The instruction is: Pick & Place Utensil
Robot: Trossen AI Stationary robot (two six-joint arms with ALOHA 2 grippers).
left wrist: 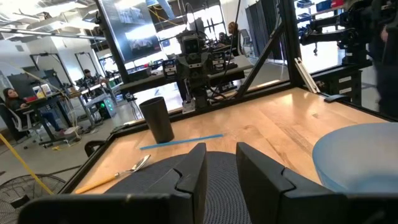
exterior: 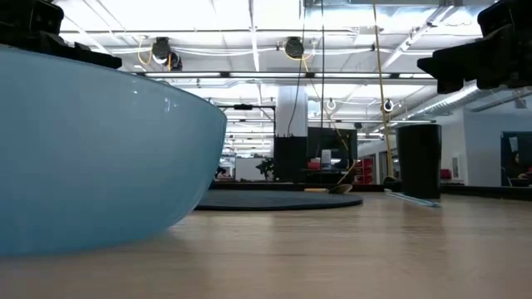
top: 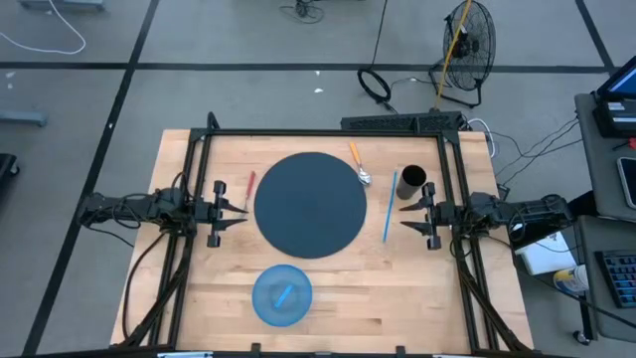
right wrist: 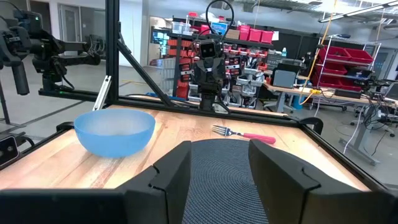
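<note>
My left gripper (top: 241,209) and right gripper (top: 405,215) are both hanging open and empty at the two sides of the dark round mat (top: 311,204). The red-handled fork (top: 247,185) is lying just above my left gripper, left of centre.

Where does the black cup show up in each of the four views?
High view: black cup at the table's right, beside the right end effector.
Low view: tall dark cylinder right of centre.
Left wrist view: upper left, behind the blue straw.
Right wrist view: not in it.
Shared landmark: the round dark mat.
</note>
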